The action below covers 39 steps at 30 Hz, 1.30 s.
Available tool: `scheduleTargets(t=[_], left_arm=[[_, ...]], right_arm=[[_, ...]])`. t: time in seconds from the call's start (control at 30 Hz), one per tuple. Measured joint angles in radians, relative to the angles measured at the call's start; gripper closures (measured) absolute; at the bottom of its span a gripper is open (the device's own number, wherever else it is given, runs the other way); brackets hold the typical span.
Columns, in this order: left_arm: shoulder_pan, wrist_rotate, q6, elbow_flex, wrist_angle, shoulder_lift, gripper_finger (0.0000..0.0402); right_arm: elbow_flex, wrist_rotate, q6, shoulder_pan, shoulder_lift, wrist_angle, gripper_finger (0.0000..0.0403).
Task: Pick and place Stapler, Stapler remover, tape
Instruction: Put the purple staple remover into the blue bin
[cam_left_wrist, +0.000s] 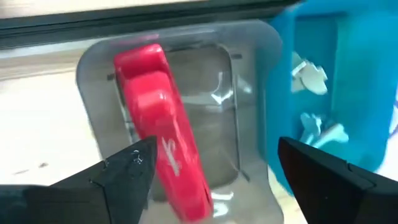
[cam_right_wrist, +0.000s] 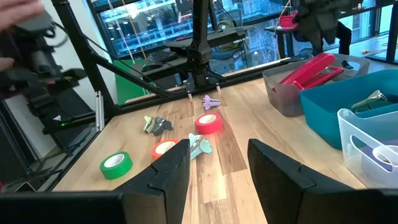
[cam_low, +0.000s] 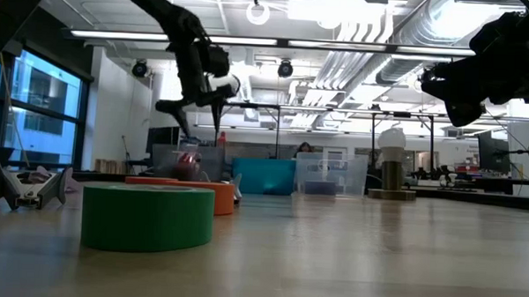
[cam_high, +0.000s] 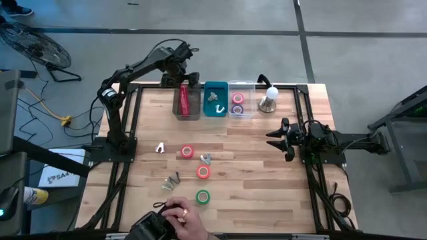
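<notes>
Broadly, the wooden worktop (cam_high: 253, 173) carries everything, with three bins in a row along its far edge. From the left these are a grey bin (cam_high: 187, 101), a blue bin (cam_high: 215, 100) and a clear bin (cam_high: 241, 100).

Next in size, the left arm reaches over the grey bin, and the left gripper (cam_high: 185, 75) hangs just above it. Its fingers (cam_left_wrist: 118, 174) are spread wide and hold nothing. The right arm lies along the right side of the worktop. The right gripper (cam_high: 279, 138) points toward the middle, fingers parted and empty.

The stapler (cam_left_wrist: 165, 127) lies inside the grey bin, leaning at a slant against its wall, directly under the left gripper's open fingers.

Smaller still, three tape rolls rest loose on the worktop: a red roll (cam_high: 187, 151), an orange roll (cam_high: 203, 172) and a green roll (cam_high: 202, 197), strung in a line toward the near edge. Purple and pink rolls (cam_high: 237, 103) sit in the clear bin.

Small metal staple removers (cam_high: 173, 178) lie scattered near the loose rolls, and pale ones (cam_high: 215, 101) sit in the blue bin.

A person's hand (cam_high: 179, 215) rests at the near edge.
</notes>
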Motion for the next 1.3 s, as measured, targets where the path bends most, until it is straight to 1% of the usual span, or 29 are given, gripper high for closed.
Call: scheduleTargets(t=[0.1,0.2,0.33,0.5,0.67,0.9,1.03,1.17,1.3], left_arm=[[-0.021,-0.004,0.025,0.047,-0.062,-0.009,0.0091],[-0.05,-0.024,0.04,0.057,-0.12,-0.041,0.0106],[-0.089,-0.093,0.04,0.057,-0.215,-0.096,0.0125],[-0.14,-0.164,-0.004,0.057,-0.357,-0.161,0.0141],[-0.189,-0.221,-0.086,0.056,-0.501,-0.207,0.0145],[-0.239,-0.228,-0.16,0.054,-0.496,-0.236,0.0145],[-0.256,-0.199,-0.195,-0.019,-0.494,-0.261,0.0145],[-0.277,-0.133,-0.254,-0.18,-0.492,-0.313,0.0145],[-0.313,-0.086,-0.339,-0.314,-0.485,-0.365,0.0145]], right_arm=[[0.0,0.0,0.0,0.0,0.0,0.0,0.0249],[0.0,0.0,0.0,0.0,0.0,0.0,0.0249],[0.0,0.0,0.0,0.0,0.0,0.0,0.0249],[0.0,0.0,0.0,0.0,0.0,0.0,0.0249],[0.0,0.0,0.0,0.0,0.0,0.0,0.0249],[0.0,0.0,0.0,0.0,0.0,0.0,0.0249],[0.0,0.0,0.0,0.0,0.0,0.0,0.0249],[0.0,0.0,0.0,0.0,0.0,0.0,0.0249],[0.0,0.0,0.0,0.0,0.0,0.0,0.0249]])
